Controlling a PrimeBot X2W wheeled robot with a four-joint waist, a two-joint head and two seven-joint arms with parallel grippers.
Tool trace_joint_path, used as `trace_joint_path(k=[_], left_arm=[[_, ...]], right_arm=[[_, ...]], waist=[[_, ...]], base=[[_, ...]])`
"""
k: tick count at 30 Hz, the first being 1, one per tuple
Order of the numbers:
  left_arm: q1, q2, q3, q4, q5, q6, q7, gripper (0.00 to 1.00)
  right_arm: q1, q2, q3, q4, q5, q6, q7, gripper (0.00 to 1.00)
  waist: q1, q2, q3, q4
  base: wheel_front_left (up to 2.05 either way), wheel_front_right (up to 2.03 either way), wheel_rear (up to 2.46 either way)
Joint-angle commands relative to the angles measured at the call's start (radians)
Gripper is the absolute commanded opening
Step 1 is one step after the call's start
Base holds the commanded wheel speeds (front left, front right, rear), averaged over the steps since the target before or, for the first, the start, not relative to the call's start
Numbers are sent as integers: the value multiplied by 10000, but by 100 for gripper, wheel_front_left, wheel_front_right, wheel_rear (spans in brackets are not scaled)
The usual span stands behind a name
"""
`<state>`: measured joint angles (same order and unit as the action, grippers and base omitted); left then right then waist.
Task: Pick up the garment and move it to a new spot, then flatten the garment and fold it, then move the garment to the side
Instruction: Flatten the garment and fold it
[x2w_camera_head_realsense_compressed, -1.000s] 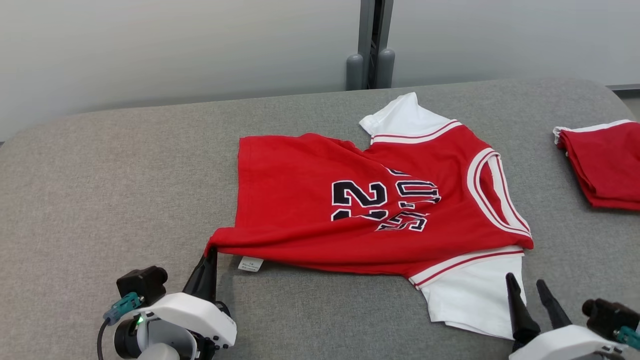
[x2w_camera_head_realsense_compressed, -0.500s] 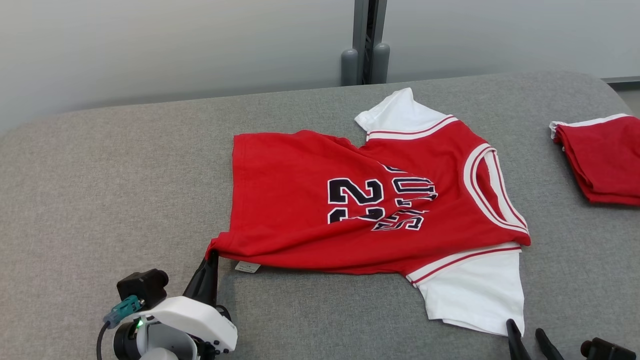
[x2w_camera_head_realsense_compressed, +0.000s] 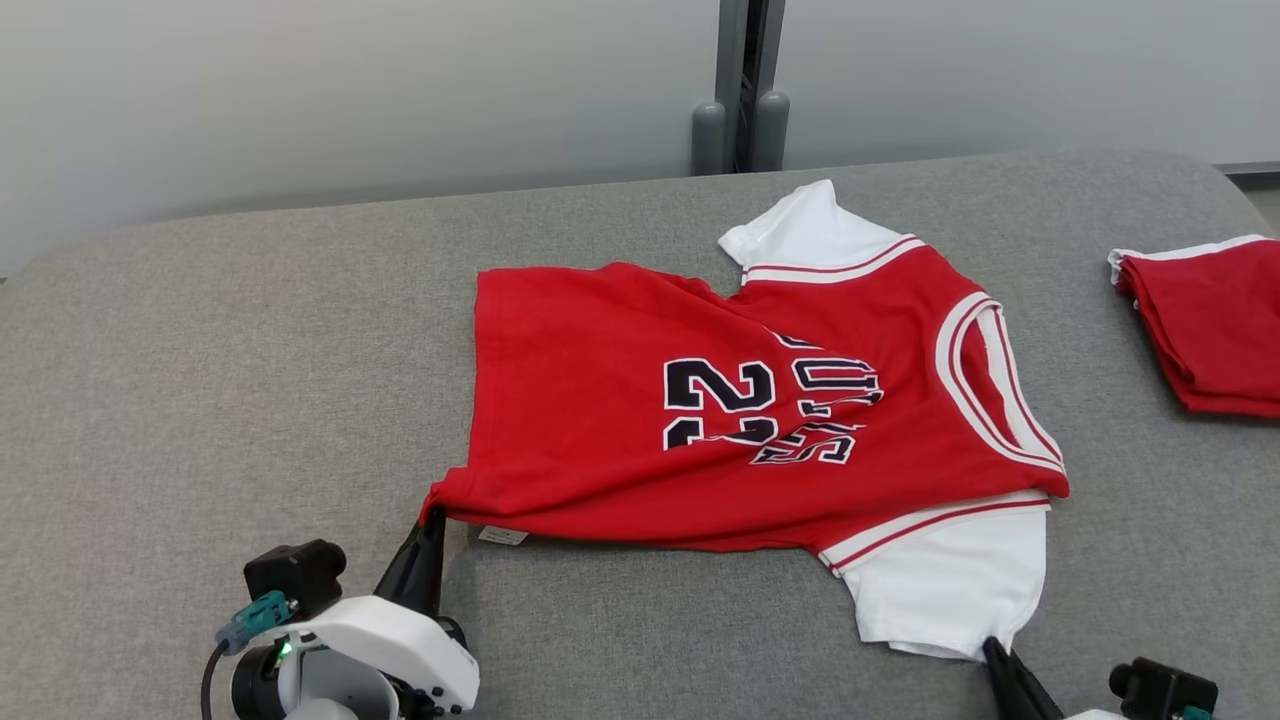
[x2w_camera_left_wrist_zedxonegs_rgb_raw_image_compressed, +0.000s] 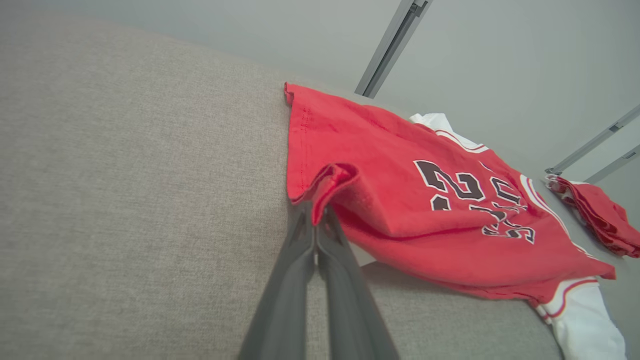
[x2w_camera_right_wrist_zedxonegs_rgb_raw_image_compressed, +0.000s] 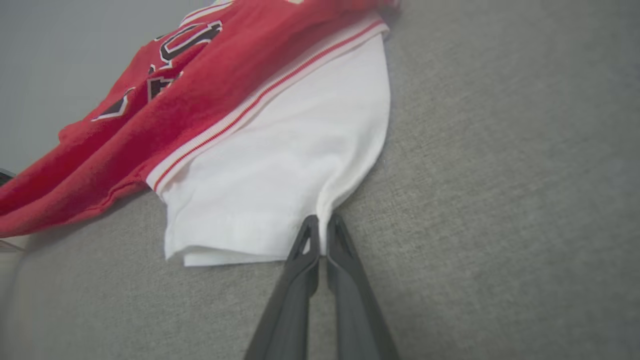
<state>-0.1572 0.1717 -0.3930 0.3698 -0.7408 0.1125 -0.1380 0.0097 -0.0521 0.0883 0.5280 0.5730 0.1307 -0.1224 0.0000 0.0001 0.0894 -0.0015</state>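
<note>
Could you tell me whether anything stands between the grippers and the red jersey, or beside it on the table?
Nothing does: the left gripper is shut on the jersey at its red hem corner, the right gripper on its white sleeve edge. A folded red garment lies apart at the right end of the table.

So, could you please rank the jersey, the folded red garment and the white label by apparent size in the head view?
1. jersey
2. folded red garment, partly cut off by the frame edge
3. white label
</note>
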Motion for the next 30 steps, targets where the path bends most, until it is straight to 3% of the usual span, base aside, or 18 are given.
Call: trace_joint_path(k=[1,4,9,12,17,22,25,30], left_arm=[[36,86,-23,-24,-19,-32,43,0],[99,172,-179,-136,-128,-232,376,0],[204,505,-241,-1059,-947,-937,1615,0],[44,808,5,-1884,-1369,-985,2197,0],[-449,1208,557,-3419,-2060,-640,3143,0],[-1323,1244,1231,-4436,-2920,-95,3973,0],[-1904,1099,1703,-4915,-3477,402,4352,0],[-2786,594,2497,-5387,-4440,1310,4684,0]], right_arm=[[-102,-18,94,-196,146,-1,-61,0],[-288,-224,228,-714,316,-1,-259,0],[-909,-911,349,-2144,410,-1,-229,0],[-1401,-1394,291,-2984,342,-1,-1,0],[-2503,-1992,-130,-4186,-4,-1,392,0],[-3858,-2246,-516,-5067,171,-1,1055,0],[-4699,-2231,-808,-5338,398,-1,1482,0],[-5926,-1665,-1486,-5401,1191,-1,2439,0]], waist=[[0,-1,-25,9],[0,-1,-78,9],[0,-1,-346,-18],[0,-1,-500,-28],[0,-1,-702,-18],[0,-1,-792,-33],[0,-1,-769,-47],[0,-1,-512,-43]], base=[[0,0,0],[0,0,0],[0,0,0],[0,0,0],[0,0,0],[0,0,0],[0,0,0],[0,0,0]])
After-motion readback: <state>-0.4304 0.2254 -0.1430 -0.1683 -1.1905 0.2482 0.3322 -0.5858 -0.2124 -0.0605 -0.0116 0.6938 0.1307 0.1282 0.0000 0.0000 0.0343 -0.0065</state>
